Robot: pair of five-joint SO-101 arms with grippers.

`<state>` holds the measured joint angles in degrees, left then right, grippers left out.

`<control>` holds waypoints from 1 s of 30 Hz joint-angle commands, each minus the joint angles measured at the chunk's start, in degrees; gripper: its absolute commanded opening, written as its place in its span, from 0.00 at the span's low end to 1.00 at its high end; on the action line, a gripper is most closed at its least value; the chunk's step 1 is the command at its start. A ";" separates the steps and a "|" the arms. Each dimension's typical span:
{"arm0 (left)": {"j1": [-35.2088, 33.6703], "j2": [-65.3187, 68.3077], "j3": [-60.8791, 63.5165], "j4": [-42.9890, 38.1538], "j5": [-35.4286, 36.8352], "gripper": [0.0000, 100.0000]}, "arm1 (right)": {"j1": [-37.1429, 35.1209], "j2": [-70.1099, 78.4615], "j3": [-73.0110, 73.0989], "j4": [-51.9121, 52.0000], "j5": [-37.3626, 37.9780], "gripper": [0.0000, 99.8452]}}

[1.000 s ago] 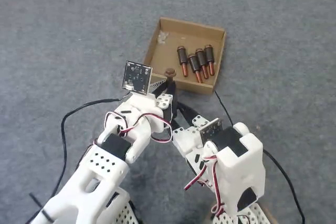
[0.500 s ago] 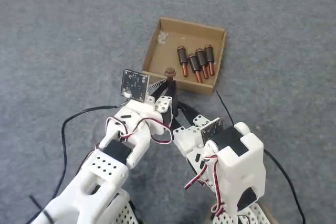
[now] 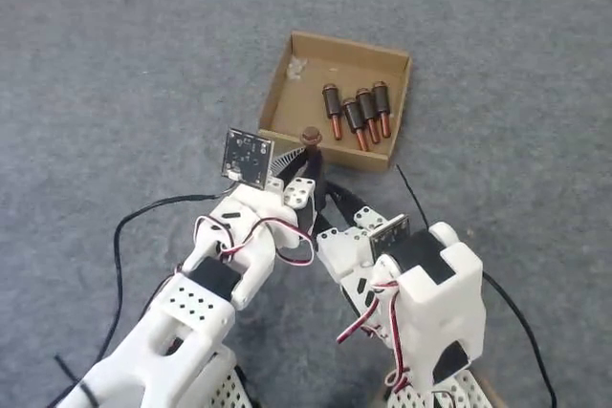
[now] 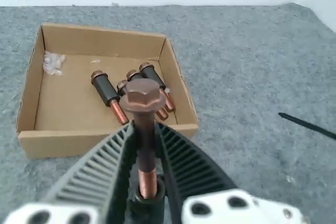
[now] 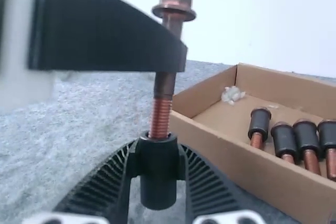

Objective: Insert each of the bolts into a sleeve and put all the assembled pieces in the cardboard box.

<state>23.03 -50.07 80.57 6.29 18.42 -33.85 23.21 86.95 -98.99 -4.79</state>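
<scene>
My left gripper (image 4: 142, 129) is shut on a copper bolt (image 4: 142, 98), held upright just in front of the cardboard box (image 3: 275, 95). The bolt's hex head (image 3: 311, 137) points up. Its threaded end (image 5: 159, 116) sits in the mouth of a black sleeve (image 5: 156, 174). My right gripper (image 5: 156, 156) is shut on that sleeve from below. In the high view both grippers meet near the box's front wall, the left gripper (image 3: 310, 177) above the right gripper (image 3: 325, 222). Several assembled pieces (image 3: 356, 112) lie side by side inside the box (image 4: 68, 103).
A small clear plastic bag (image 3: 296, 68) lies in the box's far left corner. A black cable (image 3: 409, 200) runs over the grey carpet (image 3: 115, 93) right of the arms. Open carpet lies all around the box.
The left arm has shifted slightly, but its fingers have stayed in place. The right arm has barely moved.
</scene>
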 commanded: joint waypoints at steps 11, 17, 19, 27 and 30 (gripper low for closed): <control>-0.09 -1.76 2.68 -0.70 -5.89 0.01 | 6.02 -7.34 -1.49 -1.71 -0.53 0.01; -0.44 -1.41 2.95 -0.70 -8.79 0.01 | 6.02 -7.34 -1.49 -1.71 -0.53 0.01; -0.35 -1.41 2.95 -0.70 -8.88 0.01 | 6.02 -7.34 -1.49 -1.71 -0.53 0.01; -0.53 -1.41 2.95 -0.70 -8.53 0.19 | 6.02 -7.25 -1.58 -1.71 -0.53 0.01; -0.53 -1.49 2.95 -0.70 -8.53 0.24 | 6.02 -7.25 -1.58 -1.71 -0.53 0.01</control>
<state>22.86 -50.86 83.82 6.29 10.15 -28.48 18.99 87.03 -98.90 -4.88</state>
